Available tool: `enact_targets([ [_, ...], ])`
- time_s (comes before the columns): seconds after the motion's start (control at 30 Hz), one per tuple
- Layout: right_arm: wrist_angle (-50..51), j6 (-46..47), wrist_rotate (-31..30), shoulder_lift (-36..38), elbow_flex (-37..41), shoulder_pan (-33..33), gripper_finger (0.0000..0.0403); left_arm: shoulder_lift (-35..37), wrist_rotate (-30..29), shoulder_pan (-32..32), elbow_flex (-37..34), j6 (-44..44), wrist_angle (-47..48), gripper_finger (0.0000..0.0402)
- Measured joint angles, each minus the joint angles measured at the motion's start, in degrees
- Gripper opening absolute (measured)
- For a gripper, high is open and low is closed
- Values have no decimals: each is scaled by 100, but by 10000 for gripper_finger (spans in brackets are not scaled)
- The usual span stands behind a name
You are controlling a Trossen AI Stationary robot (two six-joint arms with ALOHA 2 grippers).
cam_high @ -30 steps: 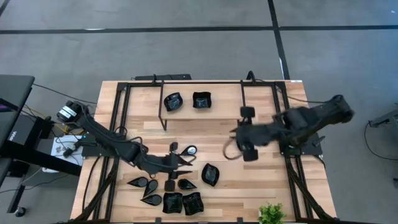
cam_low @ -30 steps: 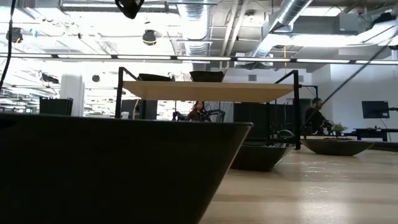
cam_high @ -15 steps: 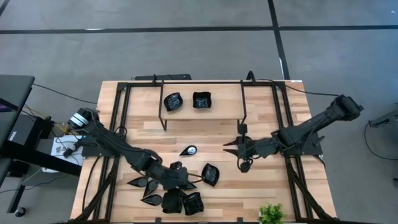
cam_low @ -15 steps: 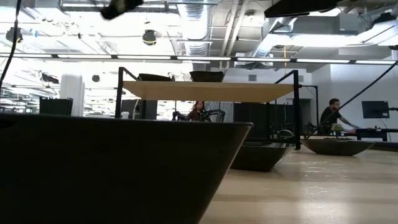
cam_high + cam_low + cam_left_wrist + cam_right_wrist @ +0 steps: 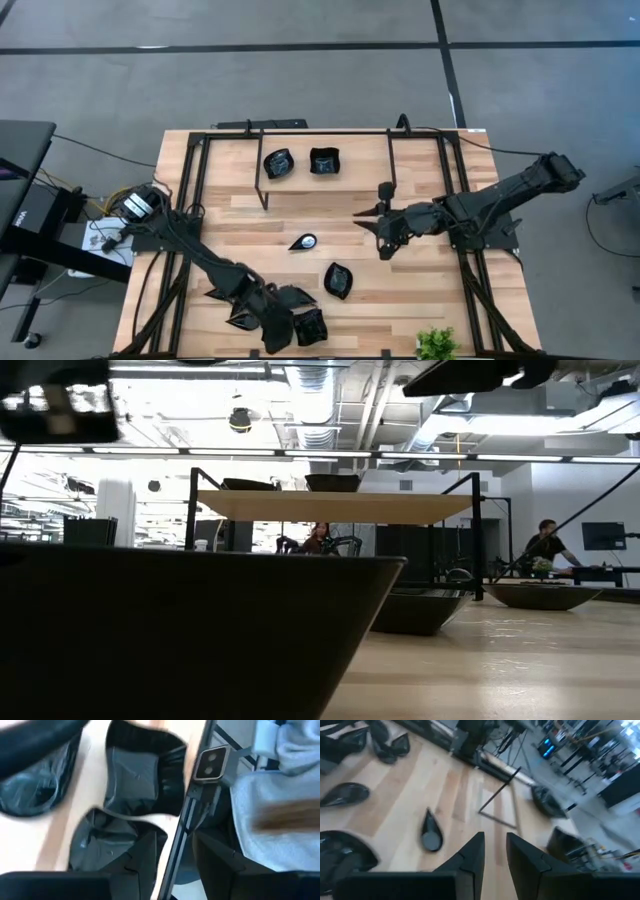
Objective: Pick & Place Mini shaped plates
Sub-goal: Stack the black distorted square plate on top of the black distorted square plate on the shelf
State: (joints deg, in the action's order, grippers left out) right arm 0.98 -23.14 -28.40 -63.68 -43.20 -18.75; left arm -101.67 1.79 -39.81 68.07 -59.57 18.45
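Glossy black mini plates lie in a cluster at the table's near edge, among them a square one. A wavy-round plate and a teardrop rest flat mid-table. Two more plates sit on the raised shelf. My left gripper hovers open over the cluster; in its wrist view two square plates lie ahead of its fingers. My right gripper hangs above the bare table right of the teardrop, its fingers a narrow gap apart and holding nothing.
A black metal frame carries the wooden shelf across the far half of the table. A small green plant stands at the near edge on the right. In the low view one plate fills the foreground. People show in the room beyond.
My left gripper has swept from mid-table toward the near edge and now stands over the cluster of plates. My right arm has stretched out lower, and its gripper has turned and shifted a little toward the table's left. No plate has visibly moved.
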Motion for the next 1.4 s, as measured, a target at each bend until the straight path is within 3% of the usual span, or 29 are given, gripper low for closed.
enact_targets([
  [0.2,-513,-692,2,0,-2,210,74,-501,-18,-330,42,-567,-100,127],
  [0.63,-674,-672,68,-2,-4,392,74,-925,-1208,-782,323,568,20,127],
  [0.93,-668,-528,606,-2,-3,377,74,-925,-1383,-951,323,1289,55,127],
  [1.3,-663,-225,610,-4,-3,377,74,-922,-1423,-1039,85,1420,265,126],
  [1.4,-663,-225,611,-4,-3,376,74,-922,-1423,-1034,85,1432,258,106],
])
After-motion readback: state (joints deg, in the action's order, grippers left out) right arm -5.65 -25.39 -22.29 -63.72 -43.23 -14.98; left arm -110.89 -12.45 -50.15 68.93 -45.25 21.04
